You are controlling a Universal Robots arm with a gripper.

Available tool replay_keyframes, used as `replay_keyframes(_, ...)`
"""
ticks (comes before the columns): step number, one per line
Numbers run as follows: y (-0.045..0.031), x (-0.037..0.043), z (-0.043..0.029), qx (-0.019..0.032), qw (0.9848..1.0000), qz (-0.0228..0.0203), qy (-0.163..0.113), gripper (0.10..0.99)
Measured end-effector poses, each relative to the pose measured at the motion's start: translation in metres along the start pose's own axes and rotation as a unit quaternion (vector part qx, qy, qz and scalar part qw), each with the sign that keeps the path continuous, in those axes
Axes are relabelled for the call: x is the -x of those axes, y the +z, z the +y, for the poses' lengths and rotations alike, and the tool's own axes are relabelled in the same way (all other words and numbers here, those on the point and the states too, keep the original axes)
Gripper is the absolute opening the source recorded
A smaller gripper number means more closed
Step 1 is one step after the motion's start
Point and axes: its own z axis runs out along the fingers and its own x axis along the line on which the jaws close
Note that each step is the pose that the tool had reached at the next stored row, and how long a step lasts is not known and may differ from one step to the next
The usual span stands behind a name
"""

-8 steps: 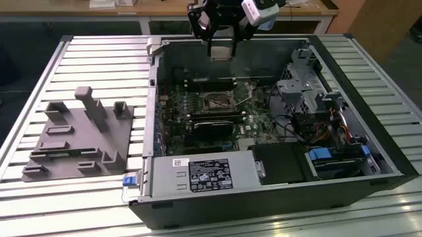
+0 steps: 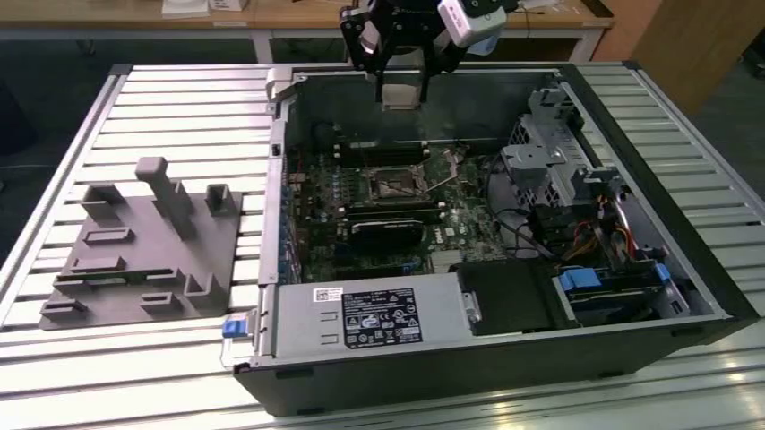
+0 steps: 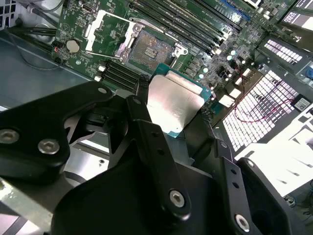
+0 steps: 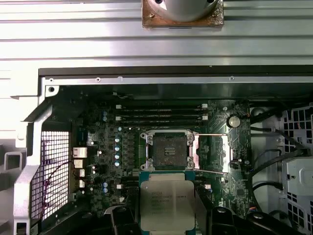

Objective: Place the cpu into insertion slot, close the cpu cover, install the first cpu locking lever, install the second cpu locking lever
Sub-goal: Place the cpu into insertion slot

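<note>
**Slatted metal table**. Carries the computer case. A grey moulded fixture sits toward the exterior view's left.

**Computer case**. An open tower lying on its side, with the motherboard exposed on its floor.

**Gripper**. In the exterior view it hangs over the far wall of the case, above the level of the board. Its fingers are drawn in on the cpu and clamp it by two opposite edges.

**Cpu cover**. The silvery frame is swung open and lies to one side of the socket, so the socket is unobstructed.

**Insertion slot**. The dark centre is bare and no chip is seated in it. It sits mid-board, beside the long memory slots.

**Cpu**. It is held in the gripper, metal top toward the wrist cameras, clear of the board.

**Governing relation.** In the exterior view the slot lies nearer the camera than the gripper, lower down and well apart from it. In the first wrist view the chip's edges run roughly parallel with the socket's sides. The chip is somewhat oblong, so it offers a longer axis, and squareness to the socket rim looks like the critical fit.
</note>
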Motion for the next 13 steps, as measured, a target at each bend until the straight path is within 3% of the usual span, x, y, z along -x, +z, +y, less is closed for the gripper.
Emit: replay_keyframes(13,0.0093,0.0002,-0.0008,0.0005,1.0000,0.0000,0.000,0.537)
